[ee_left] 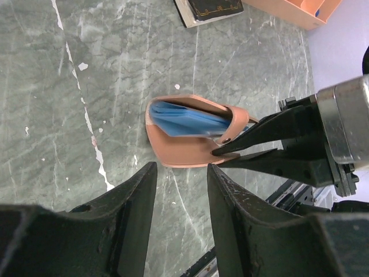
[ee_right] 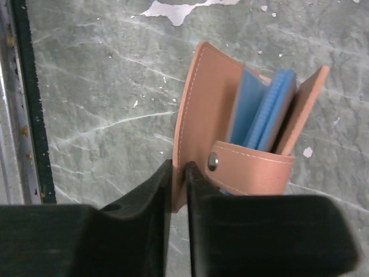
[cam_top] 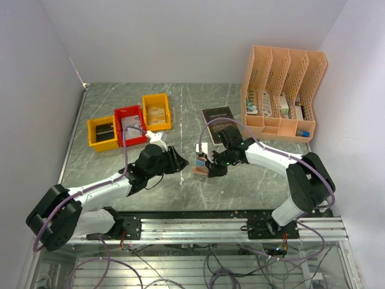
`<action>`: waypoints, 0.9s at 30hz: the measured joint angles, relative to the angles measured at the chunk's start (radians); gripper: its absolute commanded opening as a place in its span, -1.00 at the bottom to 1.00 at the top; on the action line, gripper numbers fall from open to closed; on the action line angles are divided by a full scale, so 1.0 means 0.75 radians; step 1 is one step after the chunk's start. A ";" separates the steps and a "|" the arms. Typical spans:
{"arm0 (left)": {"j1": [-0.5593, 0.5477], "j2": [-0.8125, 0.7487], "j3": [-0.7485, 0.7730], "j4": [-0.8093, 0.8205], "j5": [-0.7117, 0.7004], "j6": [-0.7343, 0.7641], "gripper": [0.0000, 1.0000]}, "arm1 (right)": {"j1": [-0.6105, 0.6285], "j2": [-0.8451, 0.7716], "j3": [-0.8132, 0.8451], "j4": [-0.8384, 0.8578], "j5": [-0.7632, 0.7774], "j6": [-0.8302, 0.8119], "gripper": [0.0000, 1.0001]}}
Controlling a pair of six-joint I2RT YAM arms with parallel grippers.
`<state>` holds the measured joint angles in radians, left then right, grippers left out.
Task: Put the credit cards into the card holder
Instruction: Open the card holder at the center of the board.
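Card holder (ee_right: 202, 115): likely soft, light; right hand (ee_right: 179, 170) pinches its wall at 6 o'clock in the right wrist view.
Blue card (ee_right: 271, 109): probably thin, stiff, slippery.
Left hand (ee_left: 182, 170): released.

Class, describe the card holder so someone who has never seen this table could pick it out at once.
On the grey marble table, find the black book mid-table. Just nearer, pinched by the right gripper, lies the card holder: a small tan-pink snap wallet, the only thing with blue cards inside.
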<state>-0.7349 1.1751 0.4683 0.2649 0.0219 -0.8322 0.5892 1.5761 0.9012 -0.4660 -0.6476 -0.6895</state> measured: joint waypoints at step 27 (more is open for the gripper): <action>-0.049 0.460 0.073 0.337 0.157 -0.060 -0.44 | -0.127 -0.011 0.057 -0.057 -0.207 0.030 -0.14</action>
<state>-0.7715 1.5204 0.5228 0.5175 0.1398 -0.8772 0.4938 1.5677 0.9440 -0.5091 -0.8024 -0.6670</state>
